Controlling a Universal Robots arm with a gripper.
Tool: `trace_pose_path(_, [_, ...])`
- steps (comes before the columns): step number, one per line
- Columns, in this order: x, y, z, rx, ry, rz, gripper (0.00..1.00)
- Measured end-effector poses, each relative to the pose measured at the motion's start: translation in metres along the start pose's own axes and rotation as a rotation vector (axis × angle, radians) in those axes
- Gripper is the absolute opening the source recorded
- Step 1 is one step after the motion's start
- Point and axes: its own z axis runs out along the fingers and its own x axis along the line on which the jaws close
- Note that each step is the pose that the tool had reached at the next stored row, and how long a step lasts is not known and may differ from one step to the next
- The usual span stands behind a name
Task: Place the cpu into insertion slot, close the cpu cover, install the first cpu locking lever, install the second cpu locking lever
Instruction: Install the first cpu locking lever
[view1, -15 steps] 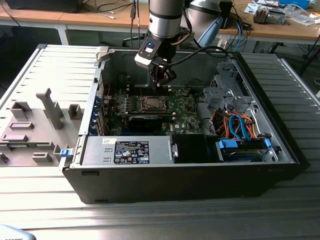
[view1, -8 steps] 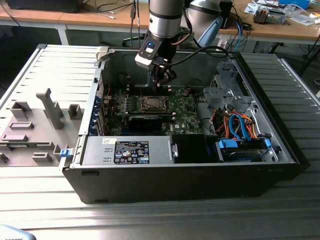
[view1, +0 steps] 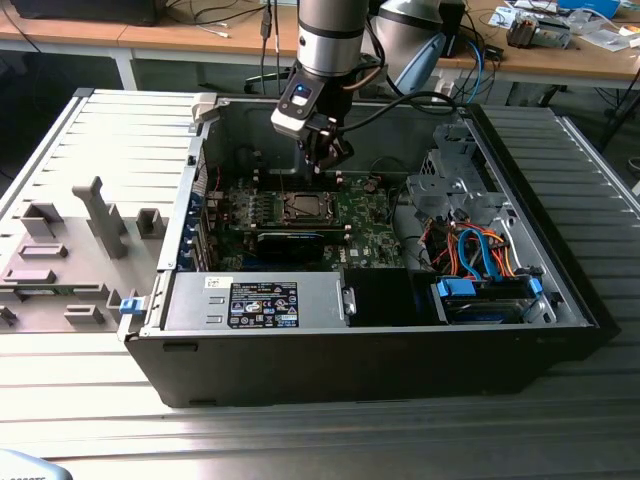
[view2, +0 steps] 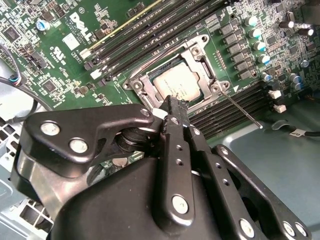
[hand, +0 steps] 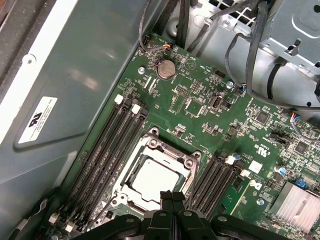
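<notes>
Ribbed metal table top (view1: 320, 440) carried one open black computer case (view1: 380, 350), lying on its side with the open face up, roughly central. On the slats to the exterior view's left of the case stood grey fixture blocks (view1: 45, 275), the tallest an upright post (view1: 97, 210). A pale rounded object (view1: 25, 468) sat at the near corner, cut off by the frame.

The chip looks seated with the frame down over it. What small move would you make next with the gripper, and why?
Probably ease the shut gripper across to the loose locking lever and press on it. The cpu is seated and the cpu cover appears to lie flat over it. That thin rod juts away from the cover's corner, so it seems to be unlatched.
</notes>
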Motion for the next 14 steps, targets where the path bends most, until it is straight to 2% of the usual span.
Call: trace_pose_path(14, [0.0000, 0.0000, 0.0000, -0.0006, -0.0009, -0.023, 0.11])
